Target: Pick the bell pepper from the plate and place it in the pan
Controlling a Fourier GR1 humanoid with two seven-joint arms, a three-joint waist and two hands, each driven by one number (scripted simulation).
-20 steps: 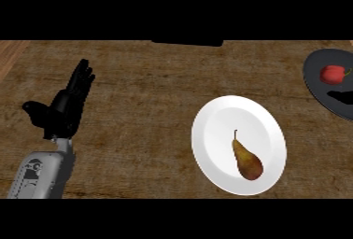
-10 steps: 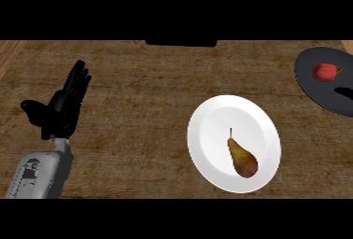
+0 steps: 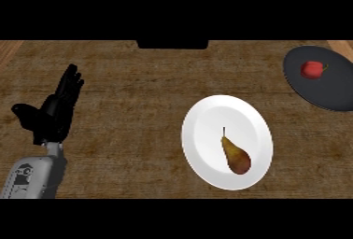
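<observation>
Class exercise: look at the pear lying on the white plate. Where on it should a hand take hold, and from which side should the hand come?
The pear lies flat on the white plate, stem pointing away from the robot and its wide bulb nearer. Probably best to grip across the bulb, thumb on one side and fingers on the other, coming down from above: the thin neck and stem give little to hold. Only the left hand shows, resting open at the left.

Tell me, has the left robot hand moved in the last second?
No. The left robot hand stays open at the view's left, as far from the white plate as before; the whole view only drifted slightly left.
</observation>
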